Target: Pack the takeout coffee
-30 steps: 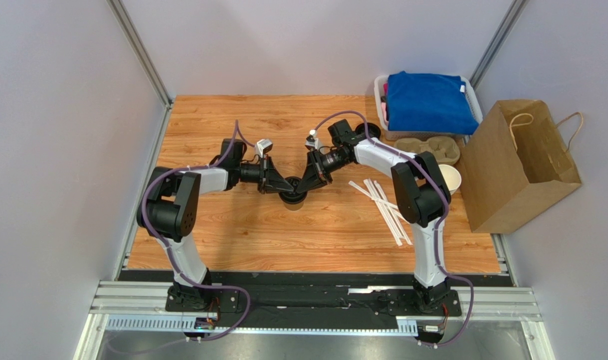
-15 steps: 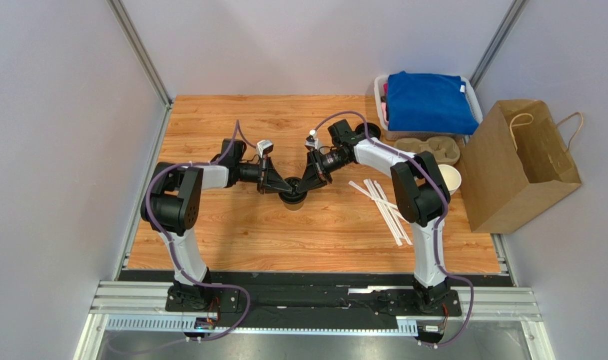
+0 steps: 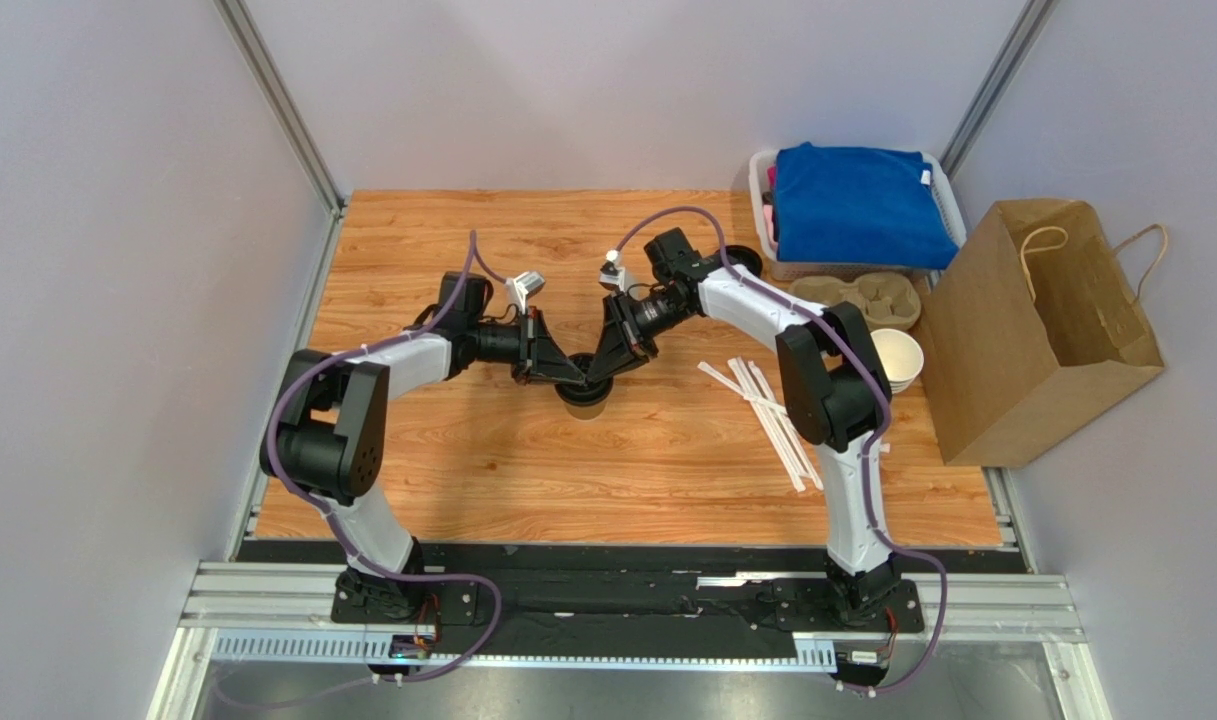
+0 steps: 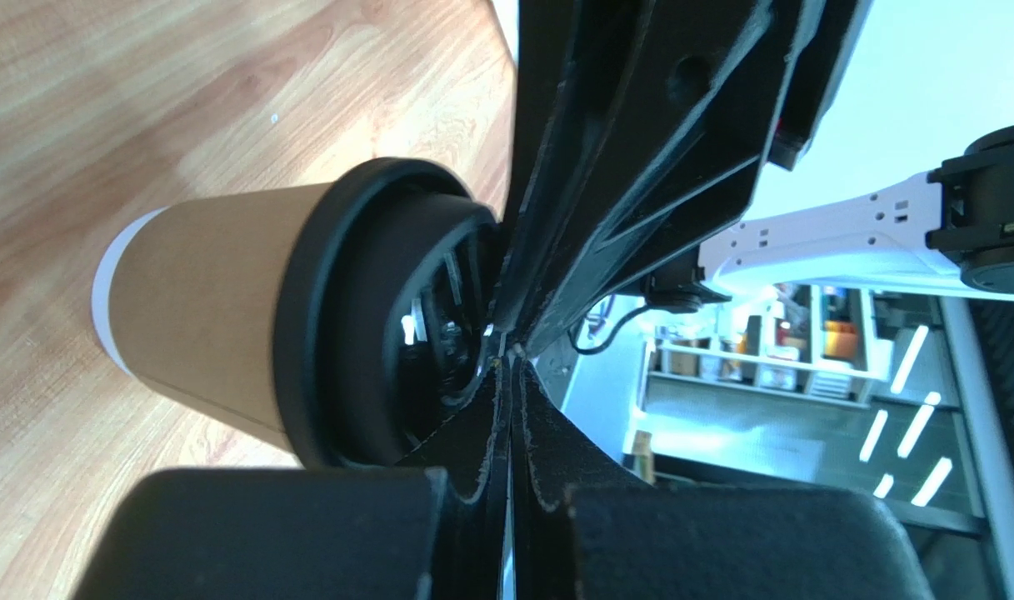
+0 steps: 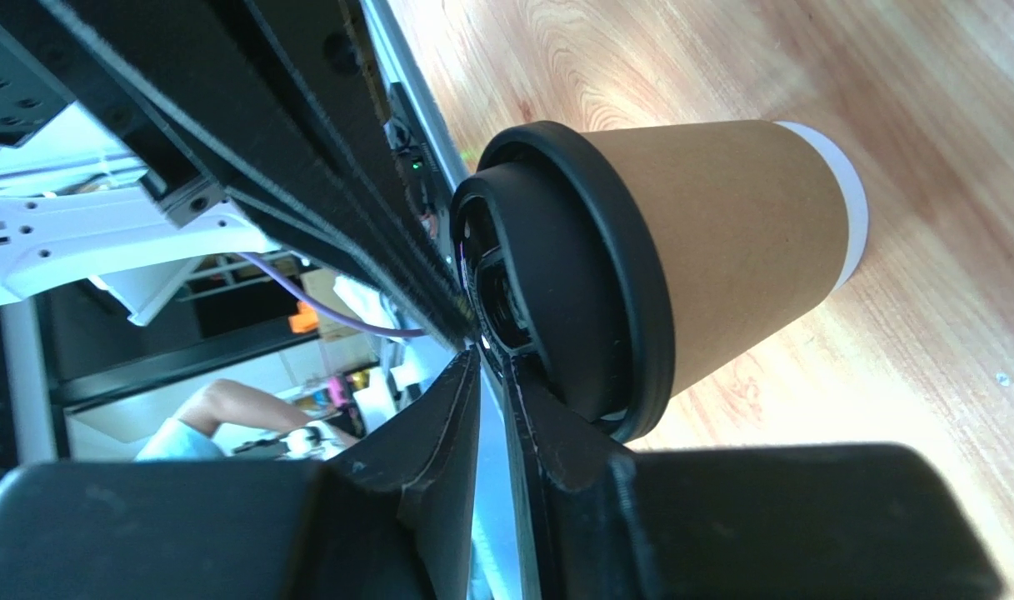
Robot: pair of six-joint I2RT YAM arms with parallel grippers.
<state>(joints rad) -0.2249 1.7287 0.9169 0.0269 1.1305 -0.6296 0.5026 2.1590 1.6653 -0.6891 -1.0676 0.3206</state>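
Note:
The takeout coffee (image 3: 584,389) is a brown paper cup with a black lid, standing upright mid-table. It also shows in the left wrist view (image 4: 211,331) and in the right wrist view (image 5: 725,238). My left gripper (image 3: 563,371) is shut and empty, with its tips resting on the lid's top from the left (image 4: 509,360). My right gripper (image 3: 604,369) is slightly open and empty, with its tips on the lid's top from the right (image 5: 487,353). The two grippers meet tip to tip over the lid (image 5: 562,300).
White straws (image 3: 769,402) lie right of the cup. A brown paper bag (image 3: 1038,330) stands at the far right. Beside it are a cardboard cup carrier (image 3: 861,300), a stack of unlidded cups (image 3: 900,357), a loose black lid (image 3: 742,258) and a bin with blue cloth (image 3: 858,203).
Both arms have shifted slightly: the left elbow swung outward to the left and the right wrist moved a little left and back. Both gripper tips stay on the lid. The cup has not moved.

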